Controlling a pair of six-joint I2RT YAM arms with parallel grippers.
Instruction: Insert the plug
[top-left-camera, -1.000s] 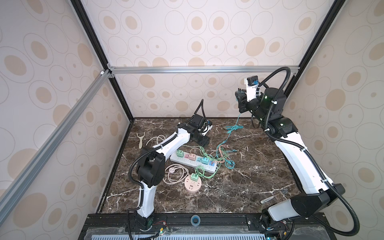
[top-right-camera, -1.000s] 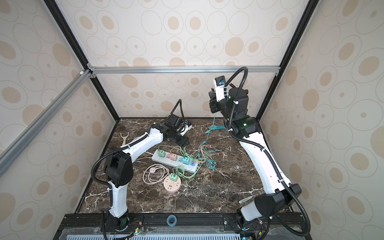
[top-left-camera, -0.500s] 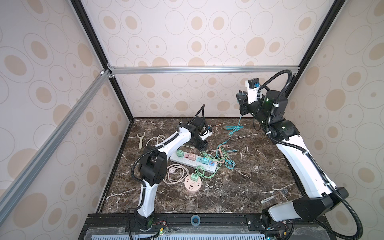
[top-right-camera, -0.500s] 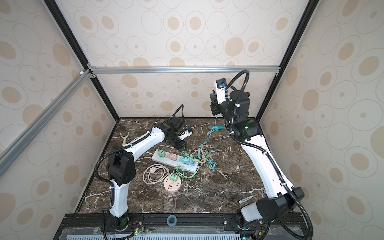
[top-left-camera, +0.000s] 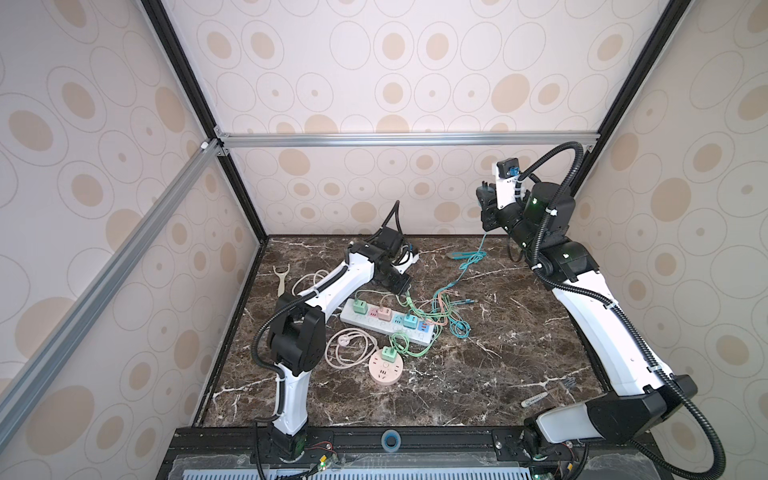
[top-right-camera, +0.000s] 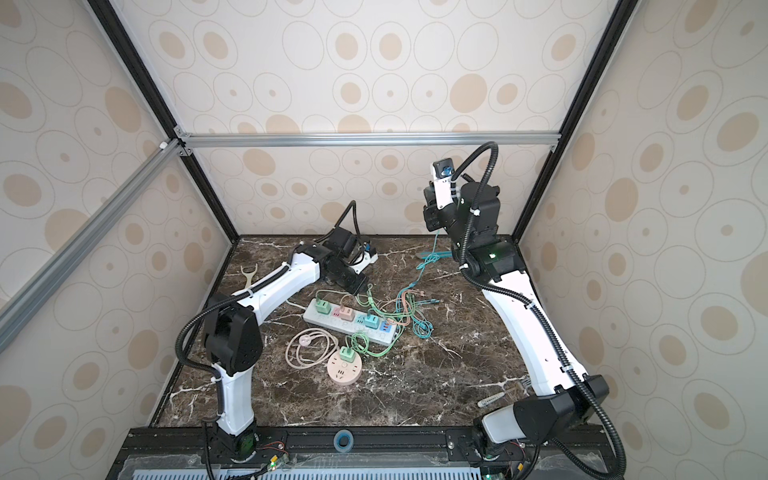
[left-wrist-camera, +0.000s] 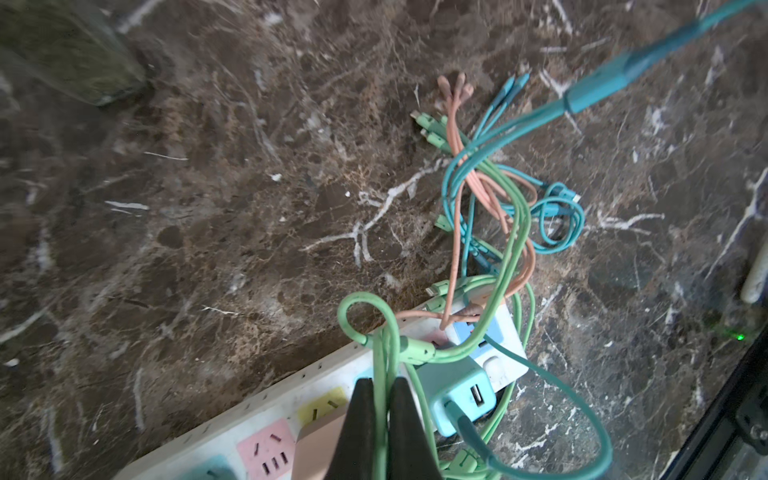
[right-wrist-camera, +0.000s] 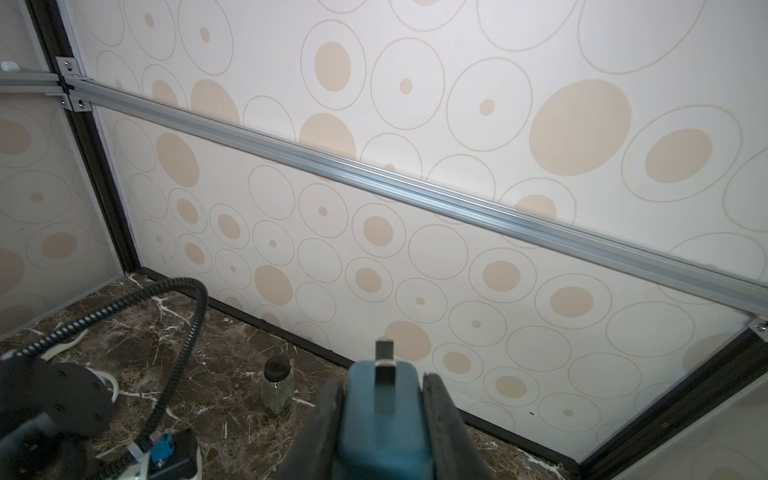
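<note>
The teal plastic plug is clamped between the two black fingers of the right gripper. Its flat metal prong sticks out past the fingertips toward the patterned back wall, high in the air and well apart from every socket. In both top views that gripper hangs near the back right corner above the table. A thin teal cable drops from it to the dark marble tabletop and runs into a tangle of green, teal and salmon leads.

The left gripper is low over the long white power strip. Its jaws are pressed together on a light green cable, which curls into a loop just beyond the fingertips. Just beside them a light blue adapter is seated in the strip, and a pink socket face shows its slots on the other side.

From above, the strip carries a row of small coloured adapters — mint, pink, teal. Nearer the front edge a round pink socket hub bears a green adapter, with a coiled beige cord lying beside it.
</note>
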